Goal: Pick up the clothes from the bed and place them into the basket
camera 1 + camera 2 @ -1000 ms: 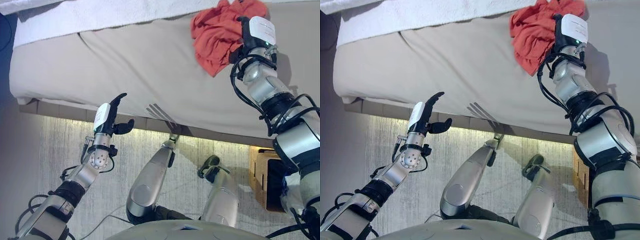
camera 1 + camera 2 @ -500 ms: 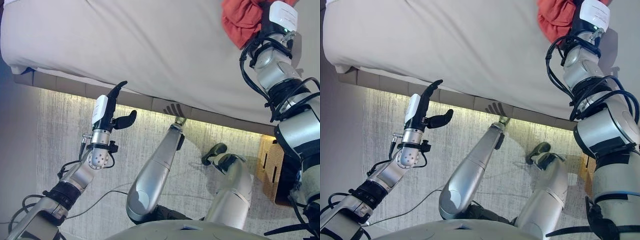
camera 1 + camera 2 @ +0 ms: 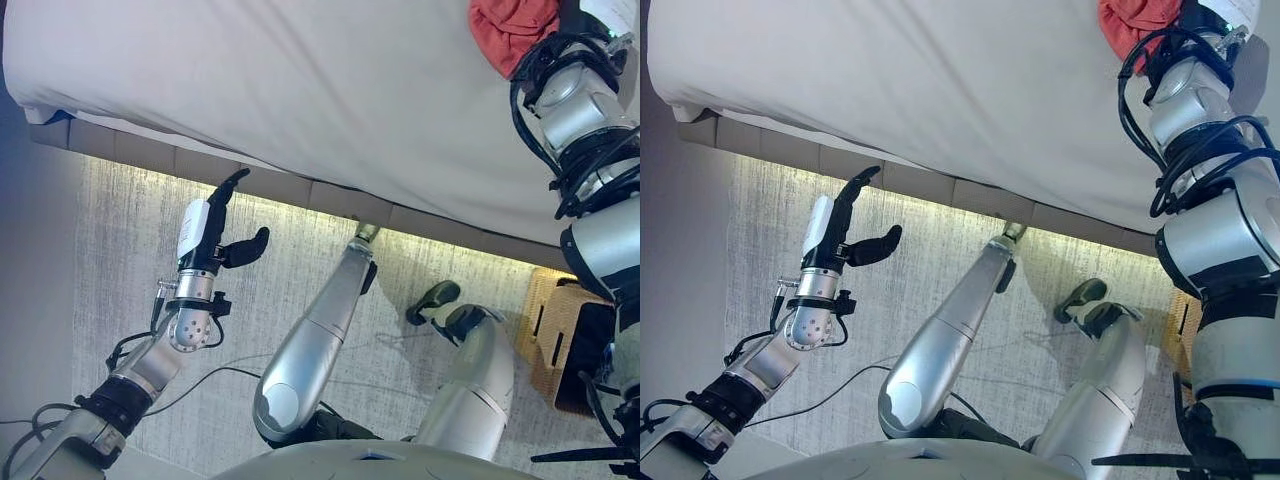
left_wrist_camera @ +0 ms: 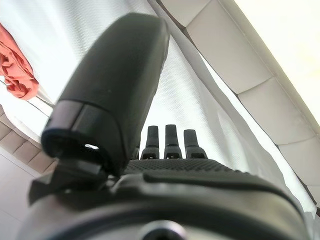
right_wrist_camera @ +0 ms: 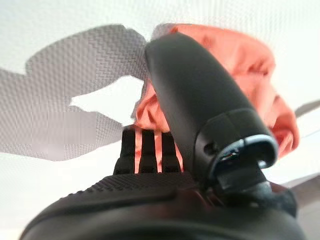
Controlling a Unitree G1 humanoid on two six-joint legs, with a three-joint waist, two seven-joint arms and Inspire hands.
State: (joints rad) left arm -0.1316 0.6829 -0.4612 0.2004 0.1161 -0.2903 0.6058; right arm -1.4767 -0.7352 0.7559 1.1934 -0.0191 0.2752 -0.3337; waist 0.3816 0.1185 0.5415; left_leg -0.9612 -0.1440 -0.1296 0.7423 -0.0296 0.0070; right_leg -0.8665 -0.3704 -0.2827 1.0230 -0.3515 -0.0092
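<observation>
Nearest, the left hand (image 3: 208,235) hangs above the floor (image 3: 120,250) just short of the bed (image 3: 300,90), fingers straight, thumb out, holding nothing. A wicker basket (image 3: 560,335) sits on the floor to the right. Farther off, on the bed, the right hand (image 5: 200,125) is at the orange cloth (image 5: 250,75); whether its fingers have closed on it I cannot tell.

The scene was bright and evenly lit. A warm glow came from under the bed (image 3: 300,90) onto the floor (image 3: 120,260). Both wrist views were blurred near the hands.
</observation>
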